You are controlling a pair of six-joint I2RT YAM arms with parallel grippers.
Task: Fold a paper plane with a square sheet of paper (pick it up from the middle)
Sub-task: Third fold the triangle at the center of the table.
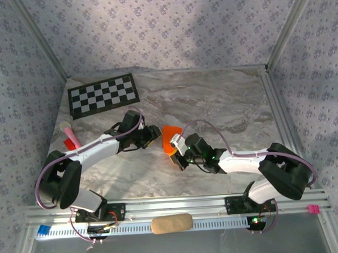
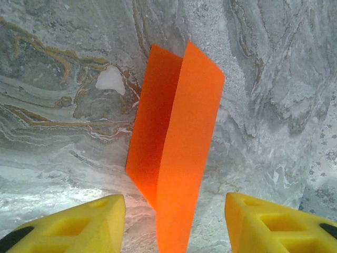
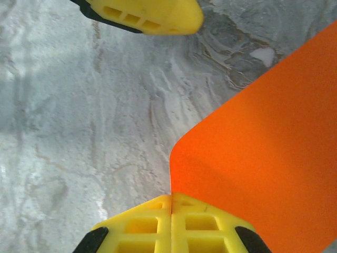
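Square sheet of paper (image 1: pixel 168 140): mid-frame, held upright over the tabletop (image 1: pixel 224 101), one centre crease only. Right hand (image 3: pixel 171 199) clamped on its edge. Left hand (image 2: pixel 176 211) apart, short of it. Nose and wing folds remain, by my judgement.

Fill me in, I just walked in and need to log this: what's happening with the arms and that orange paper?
The right gripper is shut on the square sheet of paper, holding it upright over the marble table. The sheet is bent along a crease. The left gripper is open, its yellow fingers off to the left of the sheet without touching it. No pointed plane shape is visible yet.
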